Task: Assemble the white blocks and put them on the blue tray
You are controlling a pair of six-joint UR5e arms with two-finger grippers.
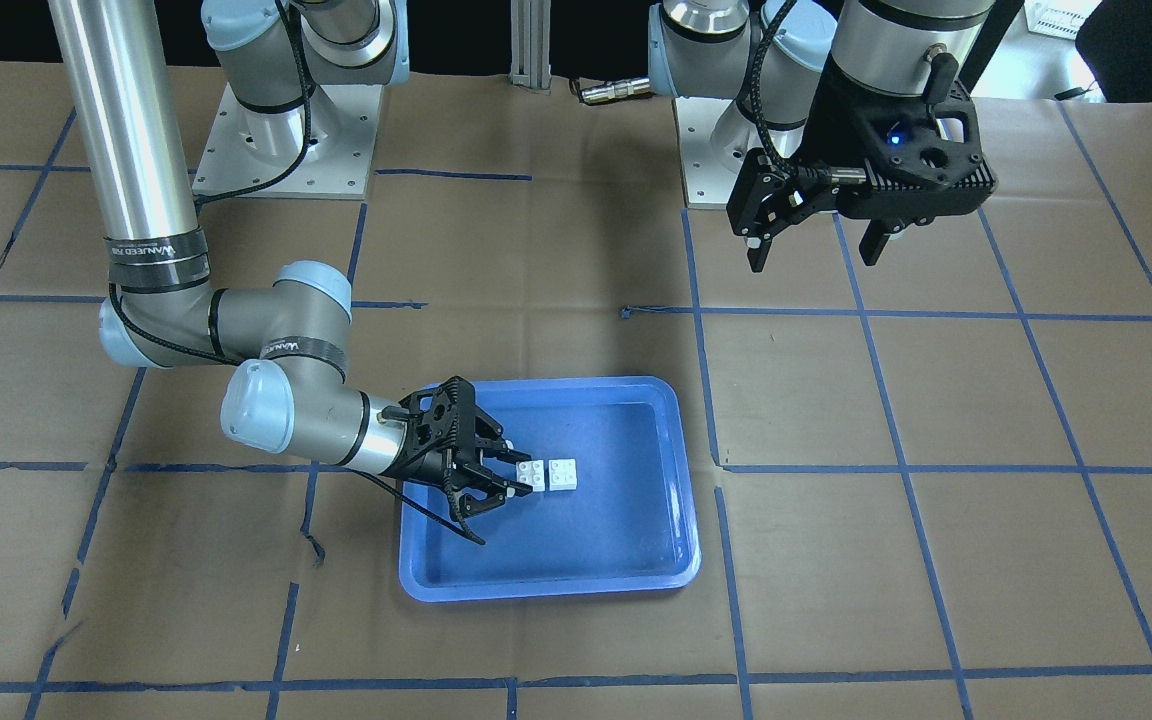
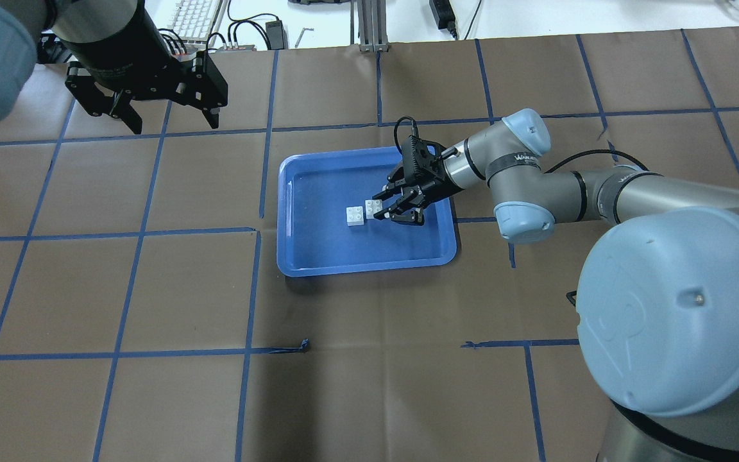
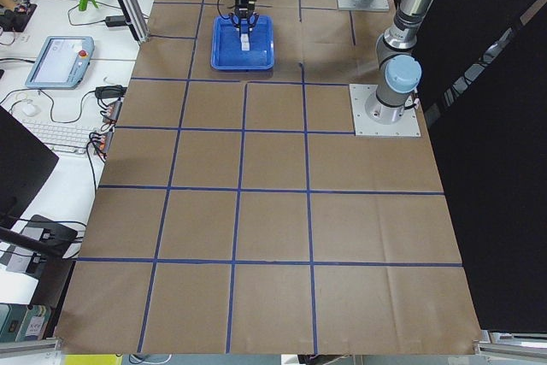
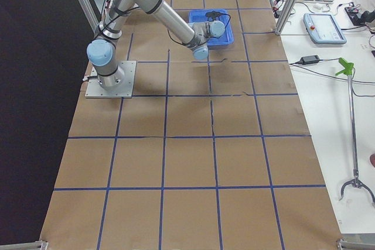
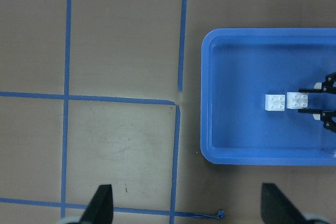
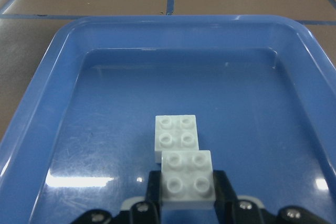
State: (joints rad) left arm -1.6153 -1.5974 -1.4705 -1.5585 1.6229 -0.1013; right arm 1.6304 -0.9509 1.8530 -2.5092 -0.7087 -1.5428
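Two white blocks lie side by side, not stacked, on the floor of the blue tray (image 1: 546, 590). My right gripper (image 1: 514, 470) reaches in low and is shut on the nearer white block (image 1: 535, 476). In the right wrist view its pads touch both sides of this block (image 6: 187, 179). The other white block (image 1: 564, 473) lies just clear of it on the far side and also shows in the right wrist view (image 6: 176, 132). My left gripper (image 1: 816, 255) is open and empty, held high, away from the tray. Its wrist view looks down on the tray (image 5: 262, 158) and both blocks.
The table is brown paper with a blue tape grid (image 2: 254, 289). The two arm base plates (image 1: 286, 140) stand at the robot's side. A keyboard (image 2: 196, 16) and cables lie beyond the far table edge.
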